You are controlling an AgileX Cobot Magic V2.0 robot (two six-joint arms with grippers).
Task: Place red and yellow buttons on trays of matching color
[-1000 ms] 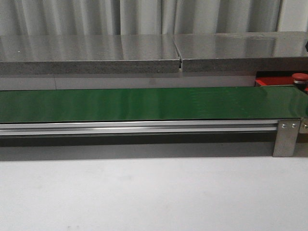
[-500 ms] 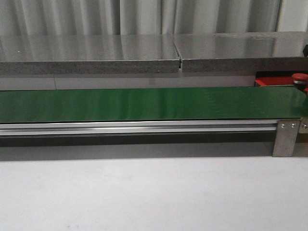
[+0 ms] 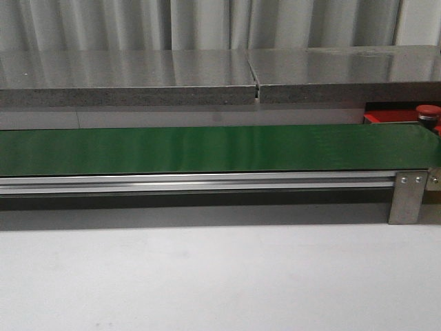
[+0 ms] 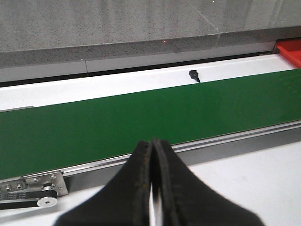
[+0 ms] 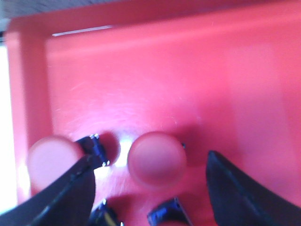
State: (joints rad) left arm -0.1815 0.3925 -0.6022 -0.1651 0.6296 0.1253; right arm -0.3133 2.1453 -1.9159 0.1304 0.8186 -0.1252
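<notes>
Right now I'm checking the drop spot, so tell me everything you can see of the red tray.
The red tray is bright, glossy plastic, flat-floored with a low raised rim and a rounded corner. It sits at the far right end of the green belt, only a sliver showing in the front view. Red buttons stand on its floor, one between the right gripper's open fingers.

A white table [image 3: 220, 276] fills the foreground, matte and evenly lit. Across it, from 9 o'clock to 3 o'clock, runs a long green conveyor belt [image 3: 207, 148] on an aluminium rail [image 3: 200, 182] with a metal bracket [image 3: 408, 196] at 3 o'clock. Behind the belt, a grey speckled stone counter [image 3: 138, 76] reflects the light; a seam divides its two slabs. At 12 o'clock hangs a pale pleated curtain [image 3: 207, 24].
</notes>
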